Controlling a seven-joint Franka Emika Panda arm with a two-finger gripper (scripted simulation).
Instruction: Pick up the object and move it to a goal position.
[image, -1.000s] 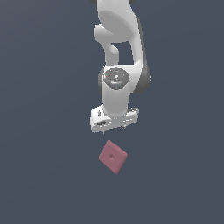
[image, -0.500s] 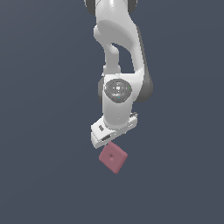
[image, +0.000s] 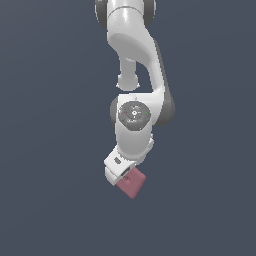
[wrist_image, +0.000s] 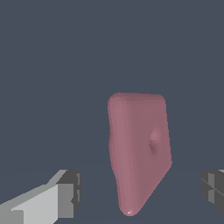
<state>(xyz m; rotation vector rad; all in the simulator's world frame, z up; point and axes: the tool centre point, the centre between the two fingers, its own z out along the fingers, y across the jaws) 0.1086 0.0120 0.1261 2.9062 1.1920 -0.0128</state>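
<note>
Plain dark tabletop (image: 50, 200) surrounds everything. The pink block (image: 131, 182) lies tilted at about 6 o'clock from the wrist, directly under the pincer (wrist_image: 140, 190), between its wide-spread fingers (wrist_image: 68, 192), touching neither.

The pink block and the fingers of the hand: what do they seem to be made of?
The pink block looks like matte soft plastic or rubber: even dusty colour, rounded edges, a small dimple, only one tiny glint. The fingers look like hard plastic or painted metal, light grey with darker grey tips and flat, sharp facets. As renders, both stay uncertain.
</note>
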